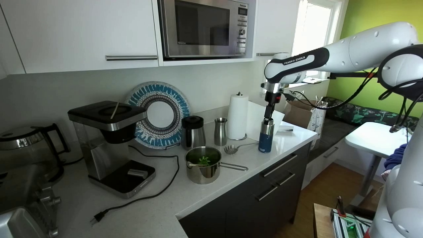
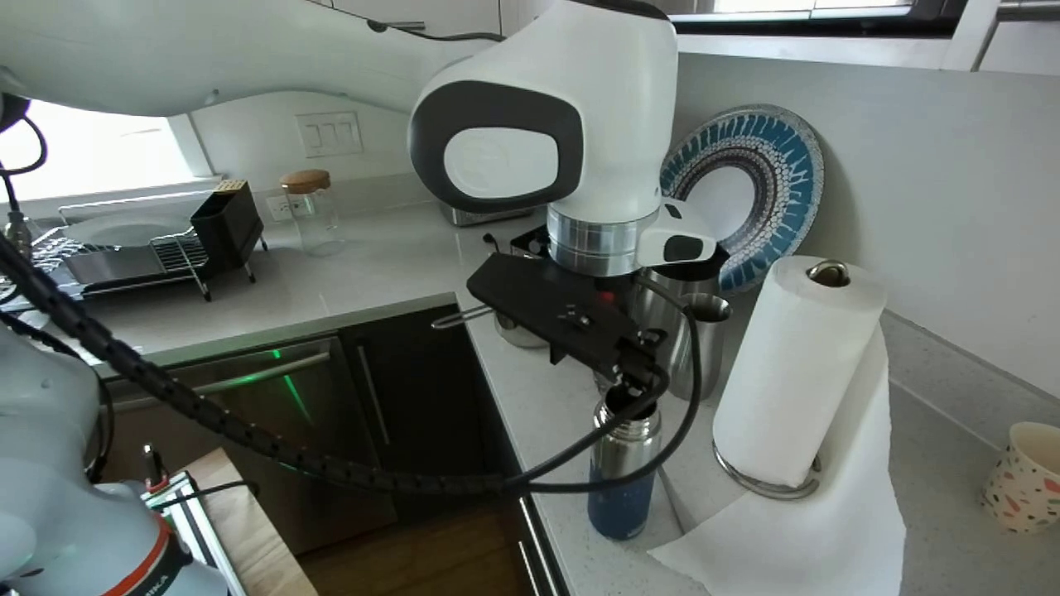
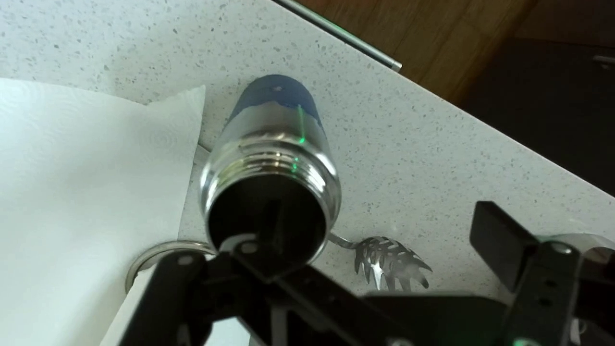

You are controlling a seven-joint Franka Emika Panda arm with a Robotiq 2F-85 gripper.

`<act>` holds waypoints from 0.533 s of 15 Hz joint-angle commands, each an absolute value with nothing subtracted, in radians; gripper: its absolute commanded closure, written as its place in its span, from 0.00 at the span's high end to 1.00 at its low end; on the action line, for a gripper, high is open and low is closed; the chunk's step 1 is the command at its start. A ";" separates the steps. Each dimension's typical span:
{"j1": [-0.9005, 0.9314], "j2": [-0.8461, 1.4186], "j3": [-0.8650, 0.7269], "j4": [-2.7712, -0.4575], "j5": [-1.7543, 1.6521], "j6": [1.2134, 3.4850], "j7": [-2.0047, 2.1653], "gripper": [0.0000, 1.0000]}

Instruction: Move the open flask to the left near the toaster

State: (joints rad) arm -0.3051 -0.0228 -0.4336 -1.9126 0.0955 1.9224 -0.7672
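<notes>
Wrist view: gripper (image 3: 377, 226) spread wide at the mouth of the open flask (image 3: 273, 144)

The pale counter (image 1: 142, 218) shows in all three views, and the white arm (image 1: 357, 49) reaches over it in both exterior views. On the counter the coffee maker (image 1: 105, 160) stands in front of a round blue-patterned disc (image 1: 180, 109). At the lower left of an exterior view sits the toaster (image 1: 28, 198), partly cut off and well apart from the flask. Next down in size, the paper-towel roll (image 2: 787, 381) stands upright with a loose sheet (image 2: 811, 538) beside it, and the steel saucepan (image 1: 202, 172) has green leaves (image 1: 204, 161) inside. The open flask stands upright on the counter, between the roll and the front edge. Near it lies a pronged steel spoon (image 3: 384, 254), its handle running behind the flask. Smallest are the gripper's fingers (image 3: 502, 242), far apart and with hold of nothing: one is over or inside the flask's mouth, how deep I cannot tell, the other well clear to the side
</notes>
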 commanded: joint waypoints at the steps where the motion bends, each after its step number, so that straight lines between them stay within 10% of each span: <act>1: -0.335 0.013 -0.418 -1.884 0.103 1.896 -0.776 0.93; 2: -0.337 0.017 -0.416 -1.886 0.101 1.899 -0.775 0.73; 8: -0.341 0.006 -0.400 -1.902 0.063 1.947 -0.764 0.30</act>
State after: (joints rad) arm -0.3235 0.0062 -0.4207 -1.9078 0.0900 1.9245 -0.7672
